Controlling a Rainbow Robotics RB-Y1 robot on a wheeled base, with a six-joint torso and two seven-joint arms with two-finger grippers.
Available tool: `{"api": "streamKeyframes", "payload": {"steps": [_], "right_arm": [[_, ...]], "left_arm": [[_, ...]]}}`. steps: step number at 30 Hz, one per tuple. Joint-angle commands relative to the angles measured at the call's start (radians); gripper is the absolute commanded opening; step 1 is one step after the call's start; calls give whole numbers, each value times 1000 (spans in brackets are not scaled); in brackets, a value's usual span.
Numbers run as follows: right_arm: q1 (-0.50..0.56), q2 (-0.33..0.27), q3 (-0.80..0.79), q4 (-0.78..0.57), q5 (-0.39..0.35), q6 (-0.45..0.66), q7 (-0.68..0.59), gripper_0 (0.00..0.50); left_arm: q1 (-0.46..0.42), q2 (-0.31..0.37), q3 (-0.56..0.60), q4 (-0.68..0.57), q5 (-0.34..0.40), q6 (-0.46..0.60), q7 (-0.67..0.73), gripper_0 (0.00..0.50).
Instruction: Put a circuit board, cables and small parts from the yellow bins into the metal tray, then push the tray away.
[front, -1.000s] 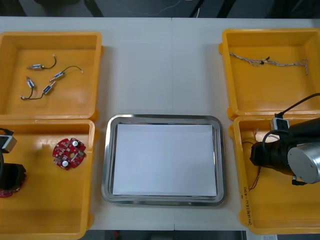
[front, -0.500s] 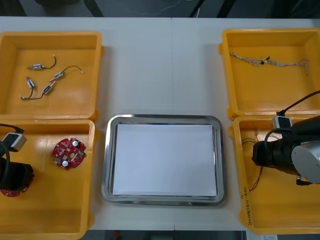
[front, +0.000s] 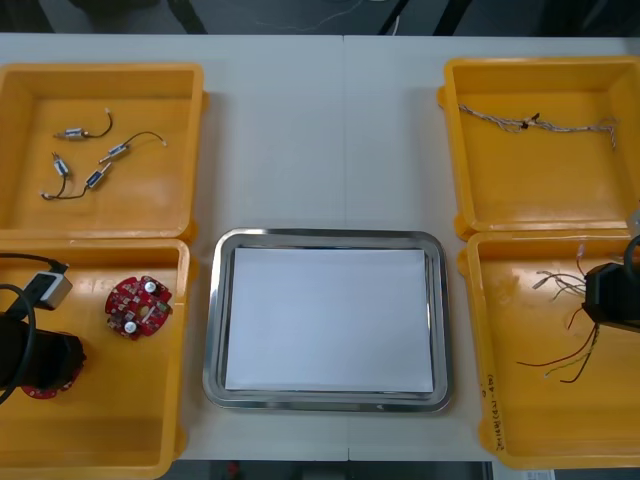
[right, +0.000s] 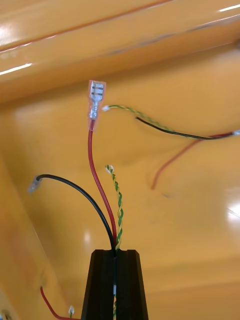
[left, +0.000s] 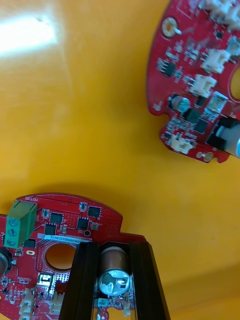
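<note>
While my left gripper (left: 114, 245) clamps the small cylinder on a red circuit board (left: 60, 220) in the near left yellow bin (front: 120, 410), a second board (left: 192, 75) lies just beyond my fingertips. My right gripper (right: 115, 251) is closed on red, black and twisted cables (right: 97, 180), which rise from its tips inside the near right bin (front: 530, 420). Between the bins sits the metal tray (front: 216, 330).

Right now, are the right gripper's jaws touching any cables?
Touching. The right wrist view shows the right gripper with its jaws shut on the cables, which rise from between them.
</note>
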Motion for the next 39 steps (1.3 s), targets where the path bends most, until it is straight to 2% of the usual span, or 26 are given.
{"api": "streamKeyframes", "payload": {"steps": [1, 7, 12, 22, 23, 24, 25, 26, 32, 39], "right_arm": [[-20, -99, -115, -48, -80, 59, -27, 0], [-21, -194, -204, -48, -184, 78, -33, 0], [-21, -233, -248, -48, -249, 78, -29, 0], [-67, -334, -188, -48, -401, 78, -13, 0], [-81, -341, -171, -48, -416, 78, -12, 0], [-89, -346, -162, -48, -424, 78, -10, 0], [-104, -351, -145, -48, -437, 78, -7, 0], [-122, -355, -128, -48, -451, 78, -4, 0], [-221, -363, -47, -57, -505, 78, 6, 0], [-320, -369, 65, -68, -508, 78, 14, 0]], "left_arm": [[4, 42, -40, -27, 3, -13, 10, 0], [2, 42, -61, -25, -2, -26, 24, 0], [2, 43, -76, -19, -11, -54, 34, 0], [2, 43, -76, -19, -17, -60, 48, 8], [2, 42, -76, -19, -19, -59, 48, 145], [2, 43, -76, -19, -19, -59, 50, 227], [4, 43, -75, -19, -19, -60, 51, 373], [2, 42, -73, -19, -17, -59, 54, 495], [2, 43, -66, -21, -9, -60, 62, 500], [2, 43, -38, -36, 0, -57, 65, 500]]}}
